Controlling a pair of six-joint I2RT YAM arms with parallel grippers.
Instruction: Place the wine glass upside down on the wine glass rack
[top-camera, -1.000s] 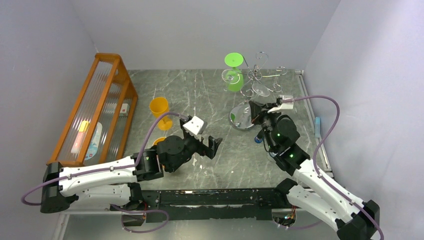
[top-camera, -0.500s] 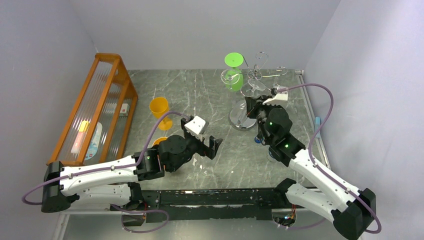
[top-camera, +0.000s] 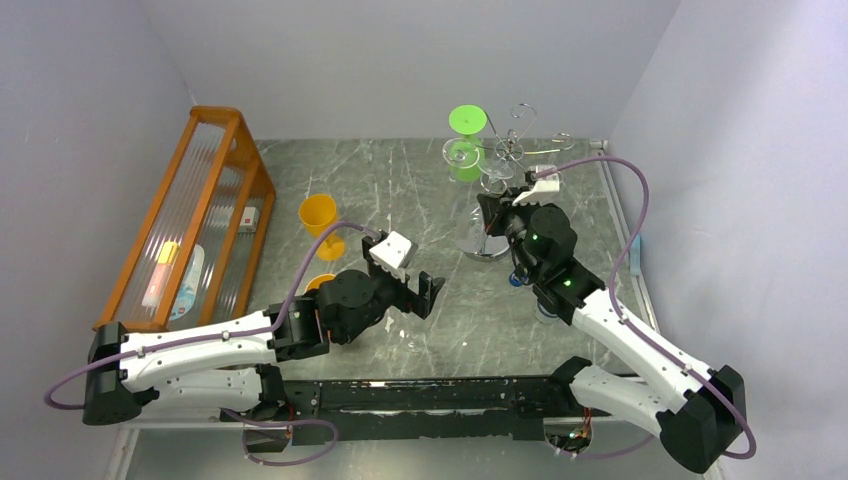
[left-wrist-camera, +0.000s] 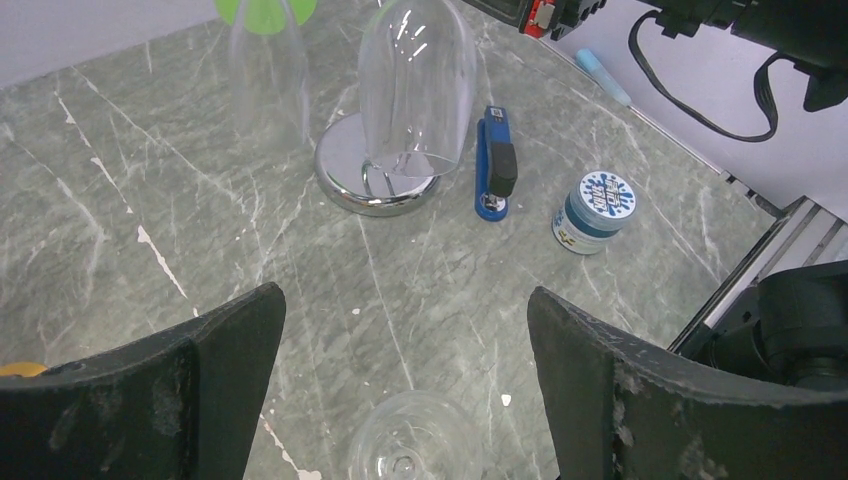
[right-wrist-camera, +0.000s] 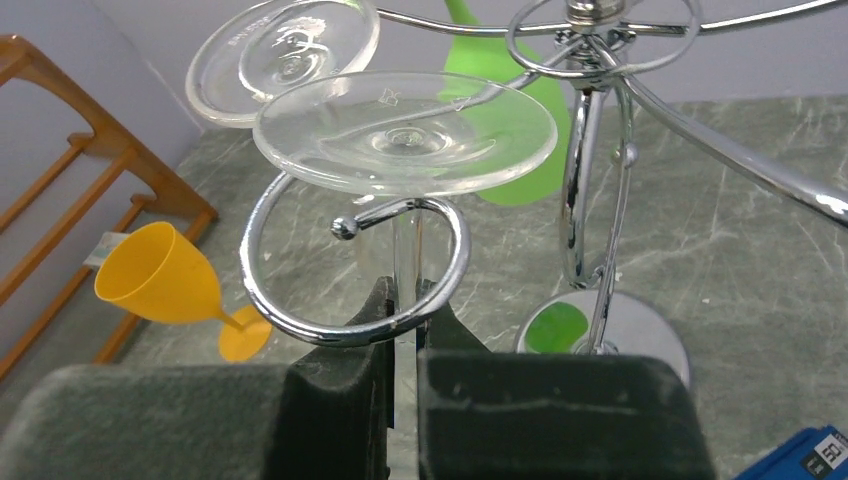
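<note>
The clear wine glass (right-wrist-camera: 405, 130) hangs upside down, foot uppermost, with my right gripper (right-wrist-camera: 405, 300) shut on its thin stem. The stem stands inside a curled loop (right-wrist-camera: 300, 325) of the chrome wine glass rack (right-wrist-camera: 590, 190), and the foot sits just above that loop. Seen from the left wrist, the glass's bowl (left-wrist-camera: 415, 90) hangs over the rack's round mirrored base (left-wrist-camera: 350, 185). My left gripper (left-wrist-camera: 405, 295) is wide open above the table and holds nothing. A second clear glass (left-wrist-camera: 415, 455) stands below it.
Another clear glass (right-wrist-camera: 283, 45) and a green one (right-wrist-camera: 510, 130) hang on the rack. A yellow goblet (top-camera: 318, 215) and the orange slatted rack (top-camera: 190, 220) stand at the left. A blue stapler (left-wrist-camera: 495, 165) and a small jar (left-wrist-camera: 595, 210) lie beside the rack's base.
My right arm has carried the glass back and to the left, up to the rack's arms. The left arm has stayed where it was.
</note>
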